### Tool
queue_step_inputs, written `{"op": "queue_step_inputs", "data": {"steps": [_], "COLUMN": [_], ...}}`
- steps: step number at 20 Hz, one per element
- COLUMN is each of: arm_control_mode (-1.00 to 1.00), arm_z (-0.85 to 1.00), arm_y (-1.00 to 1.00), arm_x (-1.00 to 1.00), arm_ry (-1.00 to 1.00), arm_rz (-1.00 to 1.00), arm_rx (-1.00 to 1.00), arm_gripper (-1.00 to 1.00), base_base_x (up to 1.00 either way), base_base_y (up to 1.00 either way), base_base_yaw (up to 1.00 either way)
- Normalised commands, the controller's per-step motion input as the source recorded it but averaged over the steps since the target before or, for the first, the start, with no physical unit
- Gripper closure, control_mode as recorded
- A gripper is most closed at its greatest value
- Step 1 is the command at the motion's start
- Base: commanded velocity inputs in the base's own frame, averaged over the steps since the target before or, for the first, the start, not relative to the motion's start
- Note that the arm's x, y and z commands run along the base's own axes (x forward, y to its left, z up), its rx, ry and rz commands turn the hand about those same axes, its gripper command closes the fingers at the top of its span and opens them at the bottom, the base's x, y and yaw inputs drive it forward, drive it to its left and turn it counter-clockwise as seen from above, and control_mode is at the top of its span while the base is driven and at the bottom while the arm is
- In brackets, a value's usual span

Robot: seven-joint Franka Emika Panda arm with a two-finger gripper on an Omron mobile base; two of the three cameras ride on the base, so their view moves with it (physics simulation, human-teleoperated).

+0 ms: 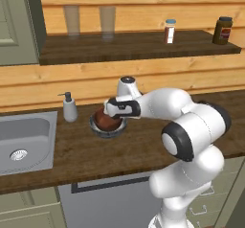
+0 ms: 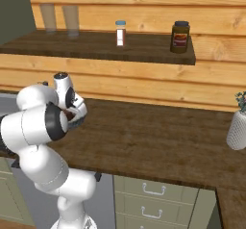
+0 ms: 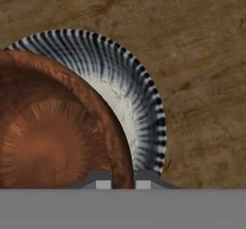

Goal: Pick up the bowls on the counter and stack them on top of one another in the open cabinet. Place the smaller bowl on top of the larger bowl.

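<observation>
Glossy brown bowl, ribbed grey bowl

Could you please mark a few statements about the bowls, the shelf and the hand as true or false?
1. The reddish-brown bowl sits inside the ribbed grey bowl. True.
2. Both bowls are on the cabinet shelf. False: they are down on the counter.
3. The hand is shut on the reddish-brown bowl's rim. True.
4. The soap dispenser stands in the sink. False: it stands on the counter beside it.
</observation>
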Motion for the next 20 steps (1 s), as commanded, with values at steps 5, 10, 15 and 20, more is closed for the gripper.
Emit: {"op": "queue_step_inputs", "data": {"steps": [5,10,15,20], "arm_control_mode": [-1.0,-1.0,-1.0,-1.0], "arm_z": [-0.3,0.0,-0.07,-0.03], "arm_y": [0.0,0.04,0.06,0.0], "arm_x": [0.0,0.03,0.27,0.12], "arm_ry": [0.0,0.0,0.01,0.0], "arm_rz": [0.0,0.0,-0.02,-0.03], "arm_rx": [0.0,0.0,0.0,0.0], "arm_gripper": [1.0,1.0,1.0,1.0], "base_base_x": [0.0,0.0,0.0,0.0], "base_base_y": [0.0,0.0,0.0,0.0], "base_base_yaw": [0.0,0.0,0.0,0.0]}}
